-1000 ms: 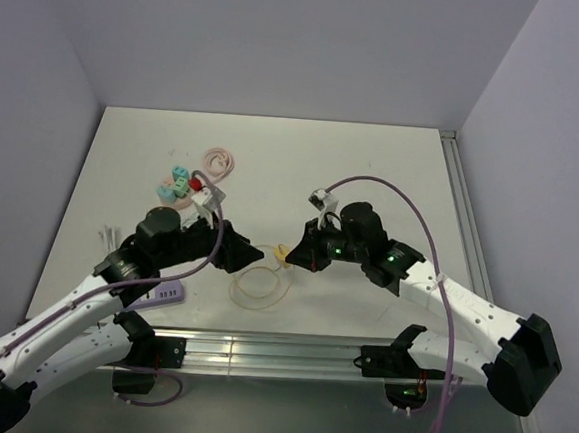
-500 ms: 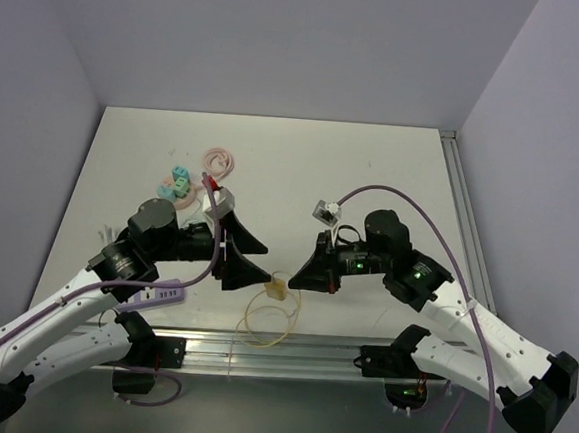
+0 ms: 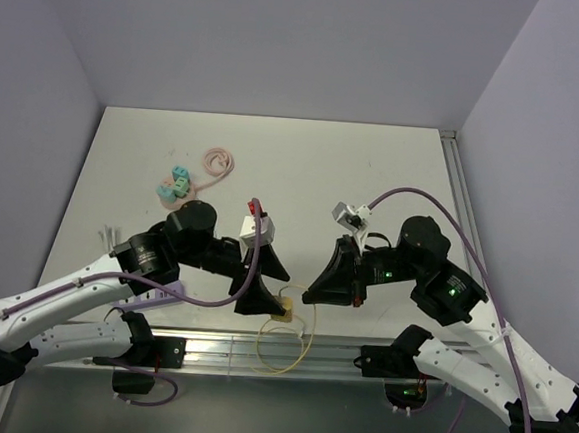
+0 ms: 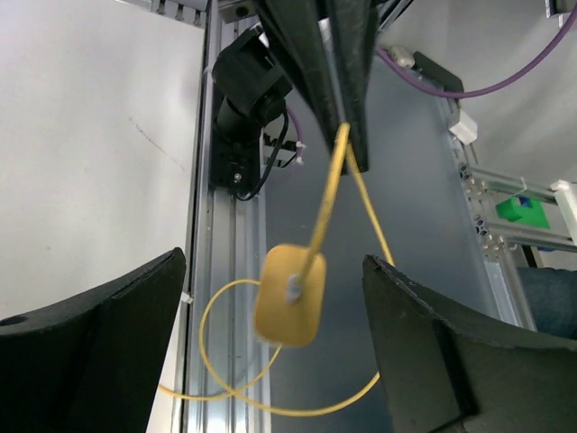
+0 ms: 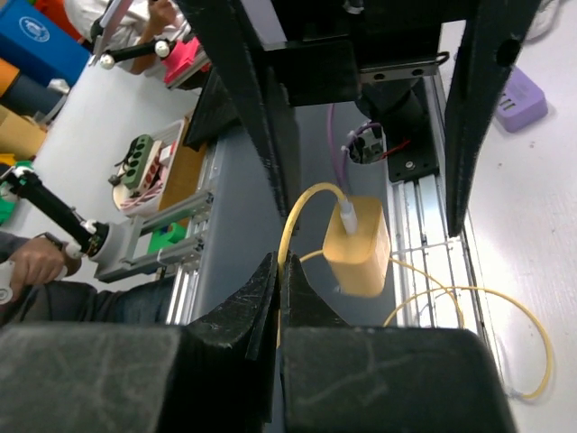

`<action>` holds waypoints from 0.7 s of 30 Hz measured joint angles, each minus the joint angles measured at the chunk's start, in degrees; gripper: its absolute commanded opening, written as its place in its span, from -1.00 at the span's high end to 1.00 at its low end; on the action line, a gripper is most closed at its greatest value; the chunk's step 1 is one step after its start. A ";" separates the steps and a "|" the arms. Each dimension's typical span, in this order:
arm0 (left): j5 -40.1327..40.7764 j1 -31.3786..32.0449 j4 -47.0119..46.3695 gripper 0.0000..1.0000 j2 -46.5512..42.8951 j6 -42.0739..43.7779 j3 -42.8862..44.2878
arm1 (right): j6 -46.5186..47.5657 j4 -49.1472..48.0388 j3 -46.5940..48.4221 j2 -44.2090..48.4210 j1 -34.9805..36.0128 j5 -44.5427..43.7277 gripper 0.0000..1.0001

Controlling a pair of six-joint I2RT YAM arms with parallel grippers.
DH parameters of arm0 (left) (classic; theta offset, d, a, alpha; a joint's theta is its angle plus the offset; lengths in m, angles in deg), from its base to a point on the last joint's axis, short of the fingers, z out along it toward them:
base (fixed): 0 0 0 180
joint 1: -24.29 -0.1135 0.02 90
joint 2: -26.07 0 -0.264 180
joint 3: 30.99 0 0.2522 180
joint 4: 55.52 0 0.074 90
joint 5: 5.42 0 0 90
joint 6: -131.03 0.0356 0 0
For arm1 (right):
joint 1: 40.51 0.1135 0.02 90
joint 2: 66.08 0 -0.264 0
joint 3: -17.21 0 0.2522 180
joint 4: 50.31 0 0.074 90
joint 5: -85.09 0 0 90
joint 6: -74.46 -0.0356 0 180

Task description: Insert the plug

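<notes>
- The white plug (image 5: pixel 347 216) looks seated in the top of the yellow block (image 5: pixel 358 248), with no gap that we can make out (both wrist views are a little blurred there), but the block is itself a plug and not yet in the purple power strip, so the insertion isn't done.
- The block hangs free in the air from its yellow cable (image 5: pixel 302 212), above the near edge of the table (image 3: pixel 373 173) and its rail (image 3: pixel 209 349). The rest of the cable loops down below.
- The right pincer (image 5: pixel 278 271) is closed tight on the cable just above the block and alone carries it.
- The left pincer (image 4: pixel 275 257) stands wide open, 1 finger on each side of the block, touching neither it nor the cable.
- What we think is left: take the block over with the left pincer and plug it into the power strip.
</notes>
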State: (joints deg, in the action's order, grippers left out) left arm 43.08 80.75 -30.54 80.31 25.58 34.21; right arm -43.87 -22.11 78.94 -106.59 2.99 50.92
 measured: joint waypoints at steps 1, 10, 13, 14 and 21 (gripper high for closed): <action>0.42 0.33 0.72 -0.64 0.31 0.68 0.37 | -0.13 0.28 0.15 0.13 0.02 0.31 1.00; 1.22 1.11 7.30 -0.47 3.28 5.11 4.72 | -0.04 3.30 1.57 0.04 0.02 1.77 1.00; 1.53 1.55 10.19 -0.42 4.72 6.62 6.84 | 0.55 4.37 1.97 -0.70 0.02 2.23 1.00; 1.75 1.73 11.10 -0.42 5.27 7.08 7.52 | 0.70 4.48 1.97 -0.94 0.02 2.34 1.00; 3.34 2.34 16.68 -0.39 7.17 9.25 9.29 | 0.79 5.40 1.97 -1.70 0.44 2.82 1.00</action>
State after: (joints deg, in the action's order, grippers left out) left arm 46.43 83.09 -13.86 87.48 34.83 43.50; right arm -43.09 -16.71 80.90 -108.30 3.43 53.74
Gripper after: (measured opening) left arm 0.697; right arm 0.029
